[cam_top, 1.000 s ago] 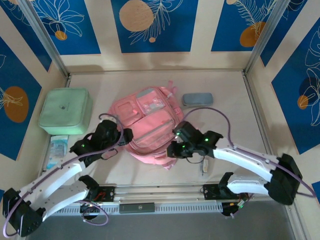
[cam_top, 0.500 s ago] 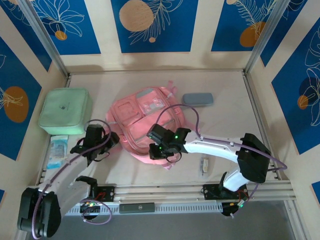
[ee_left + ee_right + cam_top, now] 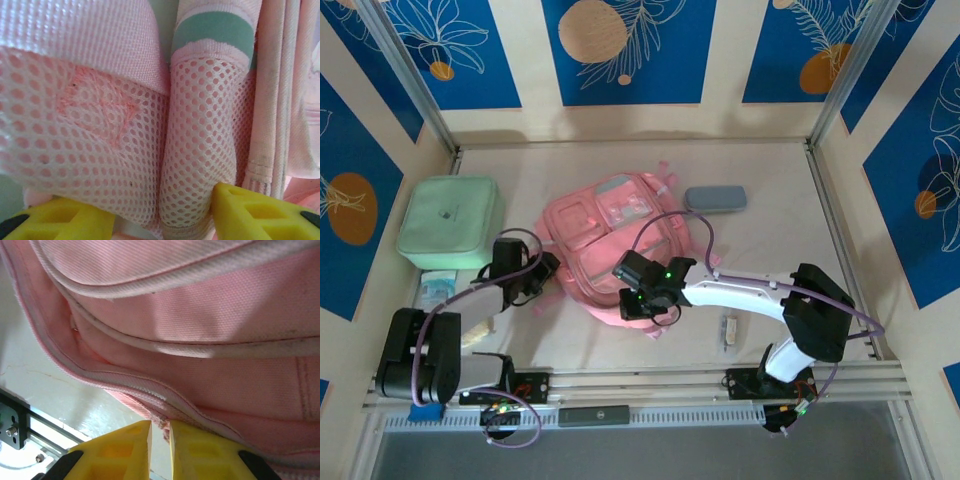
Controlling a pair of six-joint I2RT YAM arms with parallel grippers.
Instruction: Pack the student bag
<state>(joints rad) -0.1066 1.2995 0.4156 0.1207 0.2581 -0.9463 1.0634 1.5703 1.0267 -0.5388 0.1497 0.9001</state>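
The student bag [image 3: 615,240], a soft pink backpack, lies flat in the middle of the table. My left gripper [image 3: 533,276] is at its left side. In the left wrist view a padded pink mesh strap [image 3: 195,140] lies in the gap of the left gripper [image 3: 160,220], and the yellow fingers [image 3: 260,212] are not yet closed on it. My right gripper [image 3: 636,300] is at the bag's near edge. In the right wrist view the right gripper [image 3: 160,440] has its jaws almost together, pinching the bag's pink seam edge [image 3: 165,425].
A mint-green square case [image 3: 450,220] sits at the left, with a small printed packet [image 3: 435,295] in front of it. A grey-blue pouch [image 3: 715,198] lies right of the bag's top. A small white object [image 3: 728,330] lies near the front rail [image 3: 640,385].
The right gripper slid left along the bag's near edge, still pinching it. The left arm folded back and its gripper shifted to the bag's left side, its jaws narrowing on the mesh strap.
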